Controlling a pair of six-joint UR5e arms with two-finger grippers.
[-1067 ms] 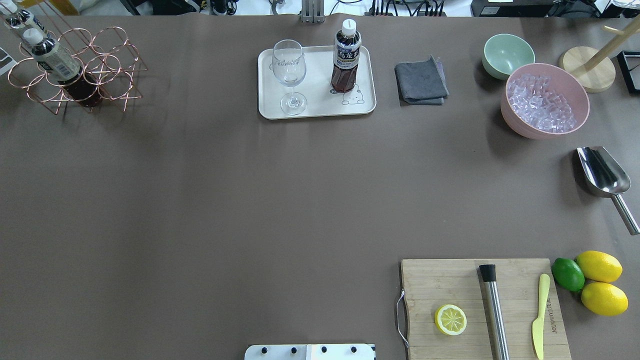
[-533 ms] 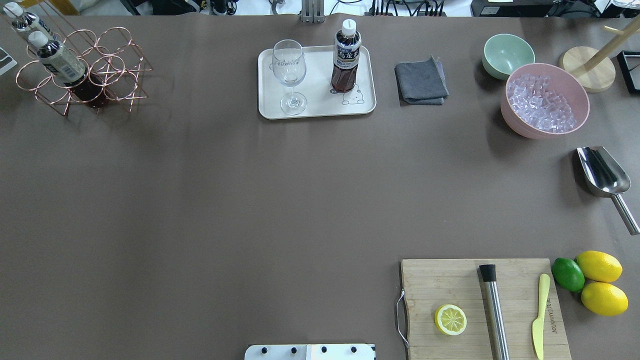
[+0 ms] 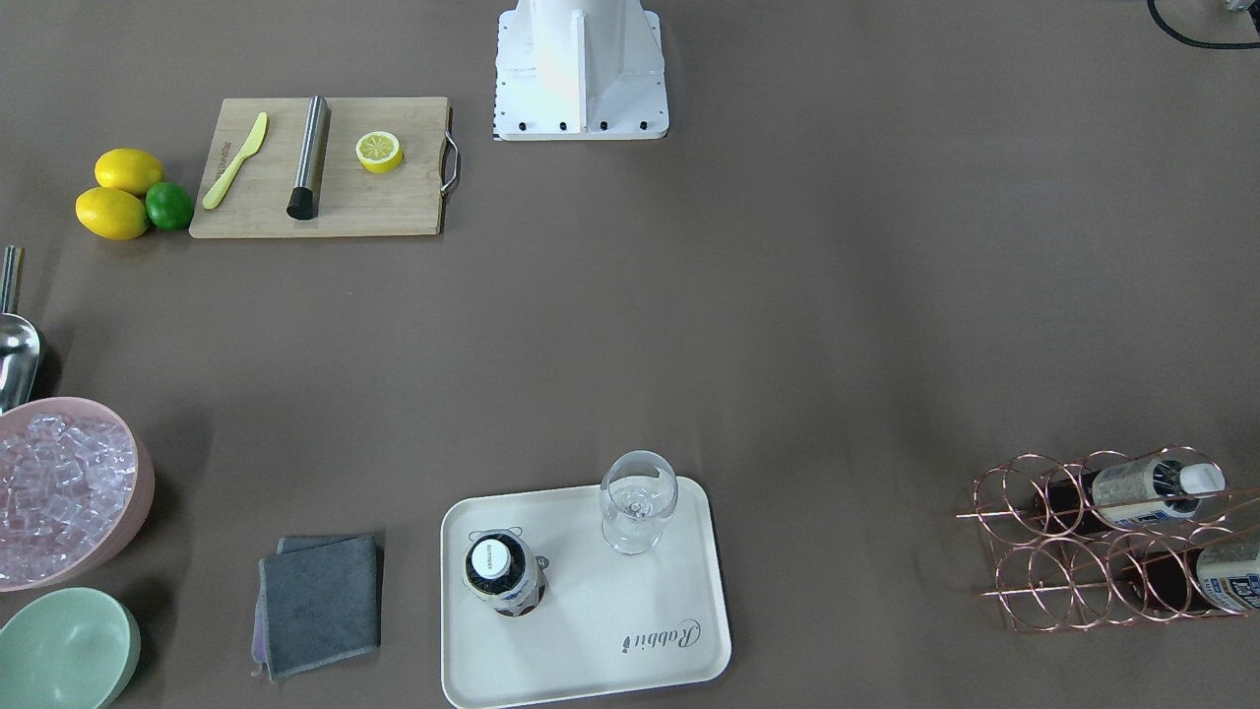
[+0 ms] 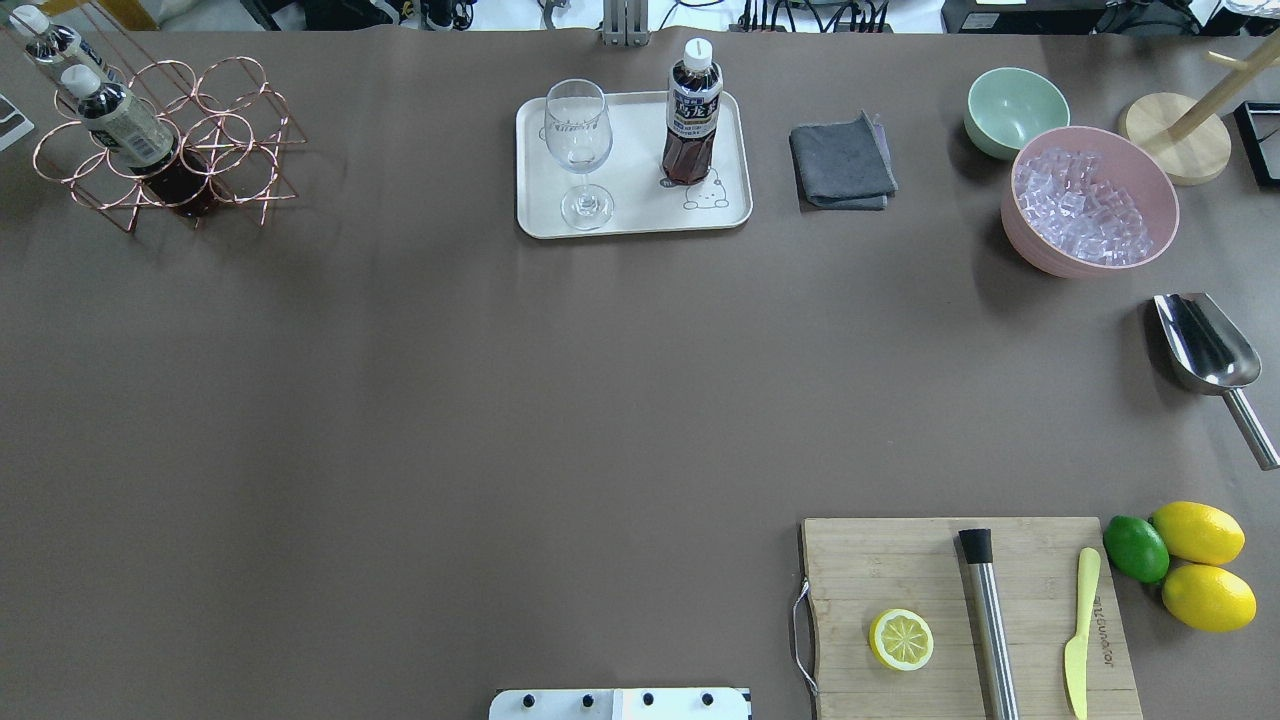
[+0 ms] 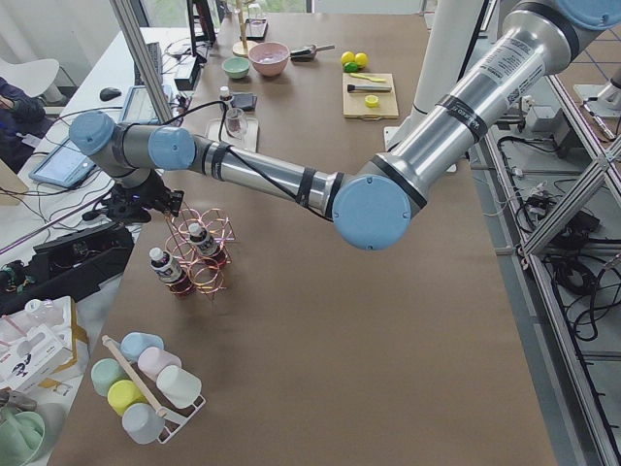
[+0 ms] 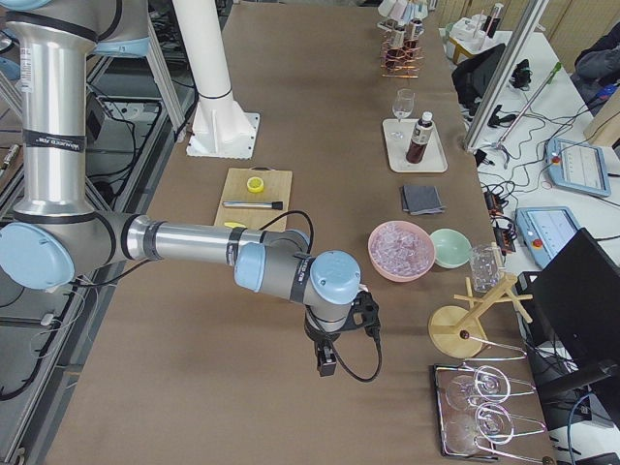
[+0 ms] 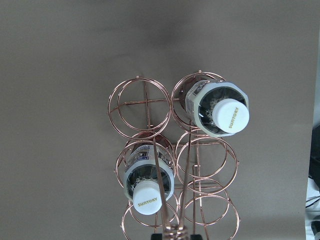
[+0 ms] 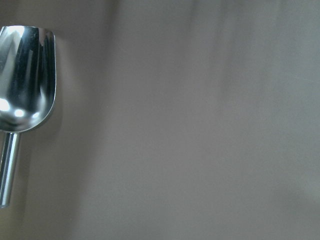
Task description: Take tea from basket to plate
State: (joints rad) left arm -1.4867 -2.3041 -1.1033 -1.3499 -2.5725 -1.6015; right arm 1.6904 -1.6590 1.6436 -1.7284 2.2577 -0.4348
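One tea bottle (image 4: 692,110) stands upright on the cream plate (image 4: 640,215), next to the bear drawing; it also shows in the front view (image 3: 502,571). Two more tea bottles (image 7: 217,110) (image 7: 147,175) stand in the rings of the copper wire basket (image 4: 230,130) at the table's far left corner. My left gripper (image 5: 144,202) is above the basket, and the basket's long wire handle (image 7: 172,231) runs up into it; it seems shut on that handle. My right gripper (image 6: 325,363) hangs over bare table near the scoop; I cannot tell whether it is open.
A wine glass (image 4: 577,140) shares the plate. A grey cloth (image 4: 842,160), green bowl (image 4: 1015,108) and pink bowl of ice (image 4: 1090,200) stand to its right. A steel scoop (image 4: 1205,345), a cutting board (image 4: 880,560) and lemons (image 4: 1200,565) are at the right.
The basket with its two bottles has shifted a little to the right on the table, then almost stopped. The bottle on the plate has not moved.
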